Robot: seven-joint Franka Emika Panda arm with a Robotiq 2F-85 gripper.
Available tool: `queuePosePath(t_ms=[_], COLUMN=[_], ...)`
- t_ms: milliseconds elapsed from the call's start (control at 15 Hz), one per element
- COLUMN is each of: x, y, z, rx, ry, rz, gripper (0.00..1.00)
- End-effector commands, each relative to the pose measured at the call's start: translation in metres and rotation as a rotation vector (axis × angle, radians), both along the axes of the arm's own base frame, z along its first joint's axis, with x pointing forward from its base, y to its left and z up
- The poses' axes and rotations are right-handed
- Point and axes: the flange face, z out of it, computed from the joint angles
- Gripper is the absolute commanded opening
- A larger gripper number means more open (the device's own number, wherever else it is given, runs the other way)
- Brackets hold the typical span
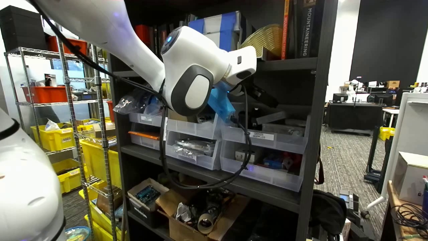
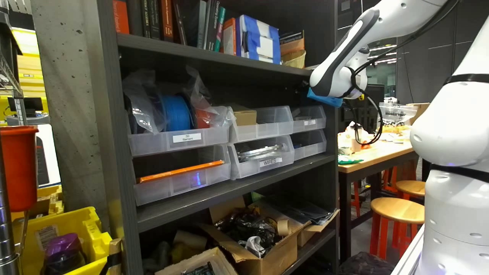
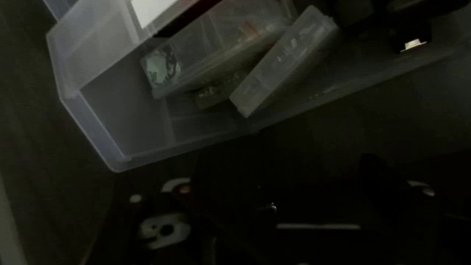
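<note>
My gripper (image 1: 265, 95) reaches into the middle bay of the dark shelf, above the clear bin labelled OFFICE SUPPLIES (image 1: 264, 136). Very dark in the wrist view, its two fingers seem to stand wide apart, and I make out nothing held between them. Inside a translucent bin (image 3: 101, 134) in that view lie a clear divided case (image 3: 206, 48) and a smaller clear case (image 3: 283, 62), tilted across it. Blue wrapping (image 1: 222, 102) covers part of the wrist. From the side seen in an exterior view, the arm (image 2: 344, 76) hides most of the gripper.
A shelf board (image 1: 287, 65) with books and a basket (image 1: 267, 38) lies just above the gripper. More clear bins (image 2: 259, 130) stand alongside, stacked in two rows. Black cables (image 1: 247, 134) loop down from the wrist before the bins. Open cardboard boxes (image 2: 280, 252) fill the lower shelf.
</note>
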Motion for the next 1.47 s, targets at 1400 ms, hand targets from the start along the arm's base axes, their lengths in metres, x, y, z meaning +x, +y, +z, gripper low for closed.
queuePosePath(t_ms=[1400], x=[-0.077], y=[0.033], z=[0.041], rx=[-0.089], ry=[0.206], rz=[-0.052], gripper=[1.0])
